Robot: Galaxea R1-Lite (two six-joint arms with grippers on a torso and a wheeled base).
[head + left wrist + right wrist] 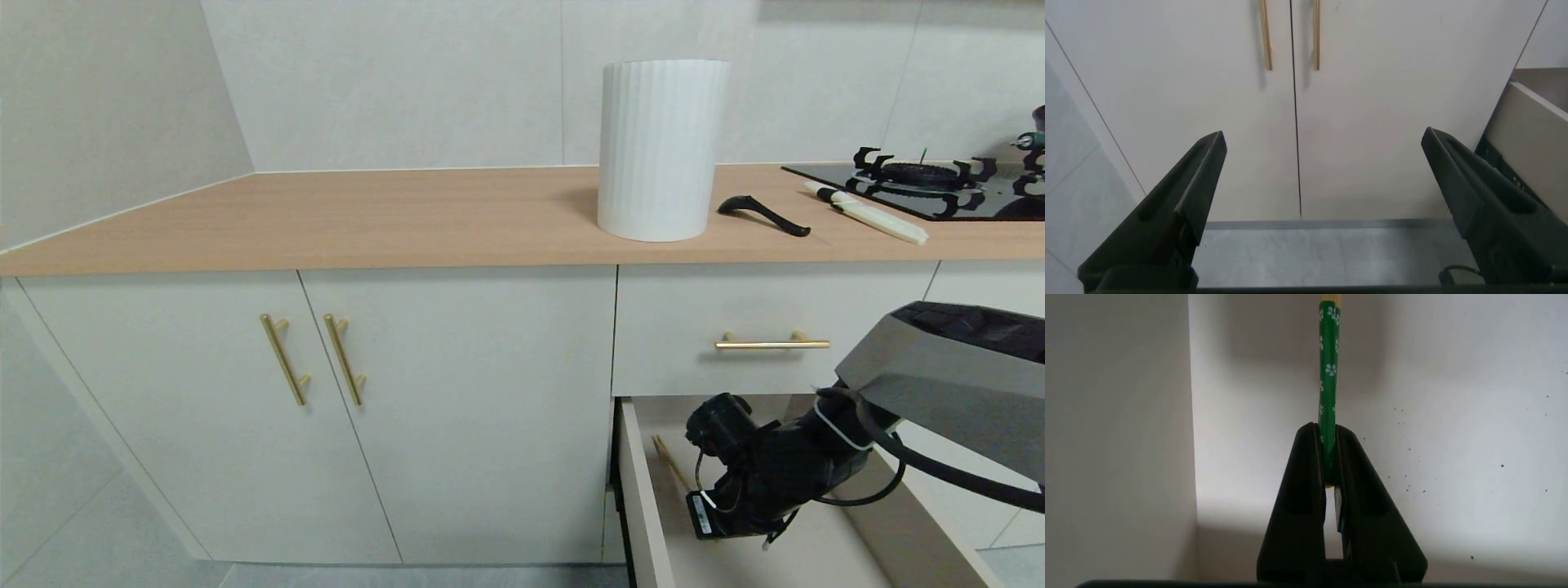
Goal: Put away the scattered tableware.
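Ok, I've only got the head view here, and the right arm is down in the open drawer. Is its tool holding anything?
Observer: Yes, the right tool is shut on a green chopstick with a small white pattern on it.
Operator: And the left tool?
Observer: The left tool is open and empty, facing the cabinet doors.

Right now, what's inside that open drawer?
A thin wooden stick lies by the left wall of the drawer. The right gripper is inside, shut on a green chopstick. The arm covers much of the floor.
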